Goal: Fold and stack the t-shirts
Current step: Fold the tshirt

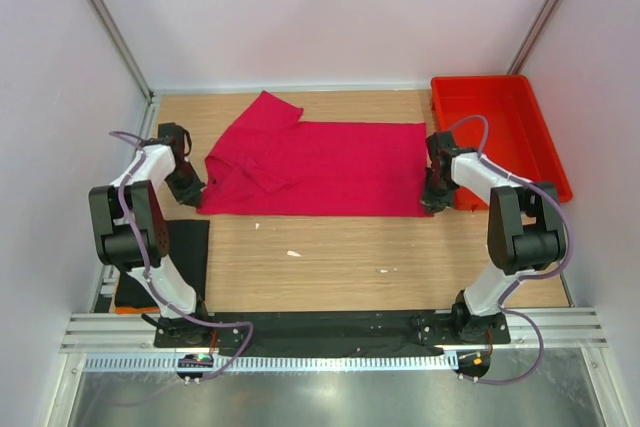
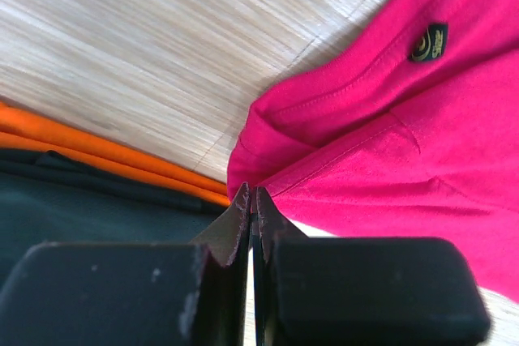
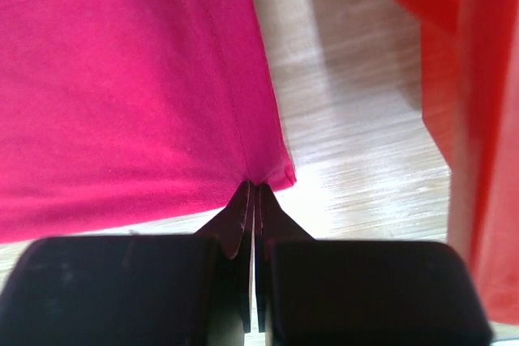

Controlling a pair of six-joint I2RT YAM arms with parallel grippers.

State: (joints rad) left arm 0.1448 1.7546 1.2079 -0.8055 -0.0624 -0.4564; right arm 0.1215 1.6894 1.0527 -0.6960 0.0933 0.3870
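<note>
Right wrist: right pincer (image 3: 251, 186) clamped on pink t-shirt (image 3: 122, 79) hem corner, left pincer (image 2: 252, 194) likewise; thin bite may slip on lift.

We see pink t-shirt (image 1: 320, 167) spread on tabletop (image 1: 340, 277), right part flat, left part rumpled, one sleeve pointing toward far edge. Left fingers (image 1: 192, 192) down at shirt's near-left corner, right fingers (image 1: 432, 203) down at its near-right corner, both touching cloth. Red tray (image 1: 500, 137) at far right, just beside shirt's right edge. Black t-shirt (image 1: 185, 247) lies near left edge, partly hidden behind left arm, orange patch (image 1: 125, 299) at its near side. We note white scraps (image 1: 293, 253) on bare wood.
</note>
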